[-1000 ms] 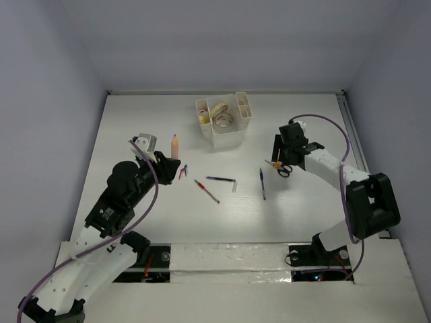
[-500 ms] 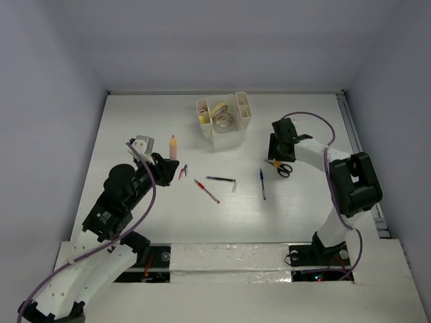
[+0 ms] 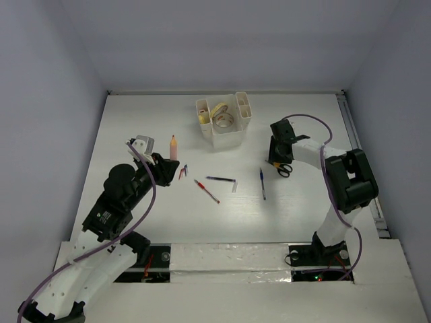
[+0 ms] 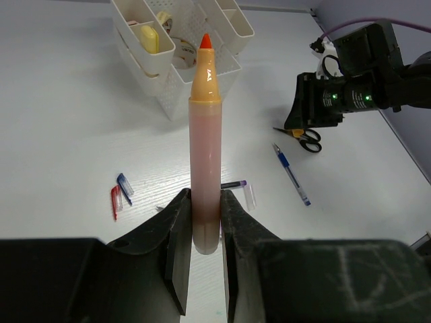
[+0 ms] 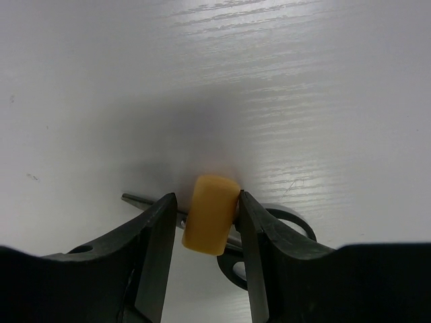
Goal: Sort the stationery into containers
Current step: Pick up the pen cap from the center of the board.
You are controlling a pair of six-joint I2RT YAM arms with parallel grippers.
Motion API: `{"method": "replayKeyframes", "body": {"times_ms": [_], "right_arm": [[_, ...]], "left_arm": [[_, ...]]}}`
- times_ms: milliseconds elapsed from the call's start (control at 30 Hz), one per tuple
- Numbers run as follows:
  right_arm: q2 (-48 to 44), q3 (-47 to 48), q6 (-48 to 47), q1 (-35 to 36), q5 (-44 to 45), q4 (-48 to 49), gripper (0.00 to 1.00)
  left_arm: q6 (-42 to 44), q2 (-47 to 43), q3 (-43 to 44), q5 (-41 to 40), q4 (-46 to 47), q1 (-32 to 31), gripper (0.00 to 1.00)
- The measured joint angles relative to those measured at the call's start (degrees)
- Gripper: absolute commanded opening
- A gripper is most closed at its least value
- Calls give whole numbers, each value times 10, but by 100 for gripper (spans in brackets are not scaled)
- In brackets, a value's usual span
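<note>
My left gripper is shut on a pink marker with an orange tip, held upright above the table left of the white organizer. In the top view the marker stands above that gripper. My right gripper is down at the table, right of the organizer. Its jaws straddle a small yellow stub lying on the black-handled scissors. The right finger touches the stub and a thin gap shows at the left finger. Tape rolls lie in the organizer's middle compartment.
A red pen, a black pen and a blue pen lie on the table in front of the organizer. Small red and blue caps sit by the left gripper. A raised rail runs along the table's right edge.
The right gripper's jaws have narrowed around the yellow stub, and that arm's wrist has shifted a little left. The left arm held the marker still.
</note>
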Motion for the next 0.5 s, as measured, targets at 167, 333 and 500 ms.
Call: {"method": "replayKeyframes", "body": {"times_ms": [167, 333, 500], "right_arm": [[2, 0, 3, 0, 0, 8, 52], [10, 6, 3, -3, 0, 12, 46], [11, 6, 5, -3, 0, 12, 29]], "left_arm": [[0, 0, 0, 0, 0, 0, 0], [0, 1, 0, 2, 0, 0, 0], [0, 2, 0, 2, 0, 0, 0]]}}
